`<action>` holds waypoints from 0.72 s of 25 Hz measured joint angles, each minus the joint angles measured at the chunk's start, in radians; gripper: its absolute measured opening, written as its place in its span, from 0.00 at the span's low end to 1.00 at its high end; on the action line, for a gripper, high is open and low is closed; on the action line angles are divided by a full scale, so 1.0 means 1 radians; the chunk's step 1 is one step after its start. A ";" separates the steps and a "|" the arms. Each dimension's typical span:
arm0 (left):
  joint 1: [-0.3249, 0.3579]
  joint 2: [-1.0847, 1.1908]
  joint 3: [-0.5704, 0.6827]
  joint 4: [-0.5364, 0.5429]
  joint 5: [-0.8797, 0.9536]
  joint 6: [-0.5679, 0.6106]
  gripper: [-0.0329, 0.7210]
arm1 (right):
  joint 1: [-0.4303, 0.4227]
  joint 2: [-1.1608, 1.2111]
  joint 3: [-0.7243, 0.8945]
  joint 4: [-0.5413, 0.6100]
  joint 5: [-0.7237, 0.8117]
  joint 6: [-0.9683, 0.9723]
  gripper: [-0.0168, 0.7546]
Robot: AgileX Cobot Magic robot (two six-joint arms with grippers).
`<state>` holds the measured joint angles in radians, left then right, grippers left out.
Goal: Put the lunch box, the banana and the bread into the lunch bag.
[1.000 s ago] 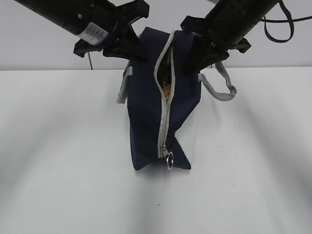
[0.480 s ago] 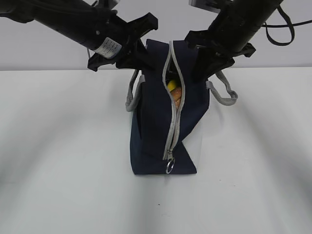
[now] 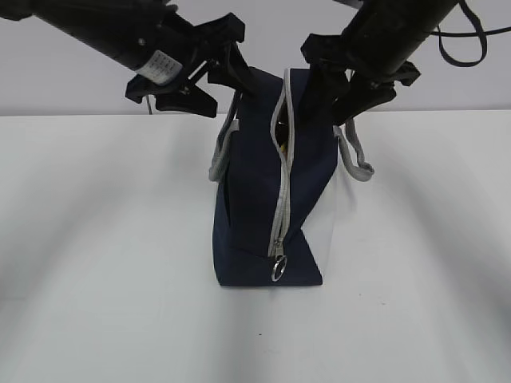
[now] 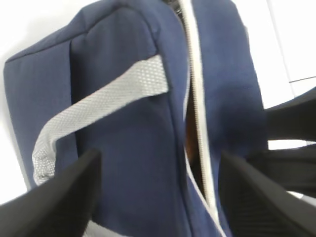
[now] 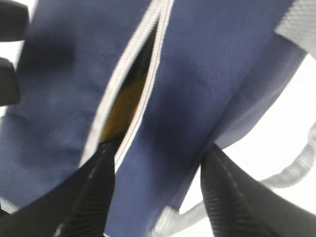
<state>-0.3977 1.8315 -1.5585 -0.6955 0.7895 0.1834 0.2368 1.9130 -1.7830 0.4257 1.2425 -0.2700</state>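
Both claws, left gripper [image 3: 227,76] and right gripper [image 3: 343,80], stood spread apart beside the navy-blue fabric lunch bag [image 3: 267,191], apparently releasing it; something yellow, perhaps the banana [image 5: 123,106], showed inside.

One blue lunch bag [image 3: 255,207] sits on one white table [image 3: 104,263]. It has two grey handles [image 3: 223,148], one grey zipper [image 3: 282,191] and one metal ring [image 3: 277,270]. Two black grippers, left [image 3: 214,76] and right [image 3: 342,80]
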 joint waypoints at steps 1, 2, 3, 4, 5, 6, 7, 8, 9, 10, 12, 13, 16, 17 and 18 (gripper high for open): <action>0.001 -0.012 0.000 0.009 0.004 0.000 0.73 | 0.000 -0.014 0.000 0.000 0.000 0.004 0.56; 0.001 -0.025 0.000 0.027 0.010 0.000 0.73 | 0.000 -0.028 0.000 0.000 0.000 0.006 0.56; 0.001 -0.041 0.000 0.045 0.019 0.000 0.74 | 0.000 -0.044 0.000 0.002 0.000 0.008 0.56; 0.001 -0.057 -0.001 0.062 0.027 0.000 0.74 | 0.000 -0.061 0.002 0.002 0.000 0.011 0.56; 0.001 -0.073 -0.002 0.083 0.040 0.000 0.74 | 0.000 -0.075 0.011 0.002 0.000 0.011 0.56; 0.001 -0.084 -0.002 0.106 0.056 0.000 0.74 | 0.000 -0.092 0.024 0.002 0.000 0.013 0.56; 0.001 -0.098 -0.005 0.127 0.074 0.000 0.74 | 0.000 -0.112 0.040 0.002 0.000 0.014 0.56; 0.001 -0.110 -0.005 0.143 0.098 0.000 0.74 | 0.000 -0.130 0.065 0.004 -0.002 0.014 0.56; 0.001 -0.120 -0.005 0.162 0.132 0.000 0.74 | 0.000 -0.153 0.095 0.004 -0.003 0.014 0.56; 0.001 -0.125 -0.006 0.170 0.154 0.000 0.74 | 0.000 -0.178 0.123 0.004 -0.013 0.014 0.56; 0.001 -0.131 -0.006 0.182 0.194 0.000 0.73 | 0.000 -0.230 0.205 0.004 -0.049 0.014 0.56; 0.001 -0.133 -0.006 0.184 0.208 0.000 0.72 | 0.000 -0.262 0.253 0.004 -0.069 0.013 0.56; 0.001 -0.135 -0.006 0.189 0.225 0.000 0.72 | 0.000 -0.363 0.402 0.004 -0.147 0.000 0.56; 0.001 -0.136 -0.006 0.189 0.228 0.000 0.72 | 0.000 -0.403 0.456 0.004 -0.177 -0.008 0.56; 0.001 -0.137 -0.006 0.189 0.229 0.004 0.72 | 0.000 -0.442 0.500 0.004 -0.207 -0.015 0.56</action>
<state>-0.3967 1.6945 -1.5641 -0.5061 1.0183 0.1875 0.2368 1.4705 -1.2826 0.4293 1.0353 -0.2852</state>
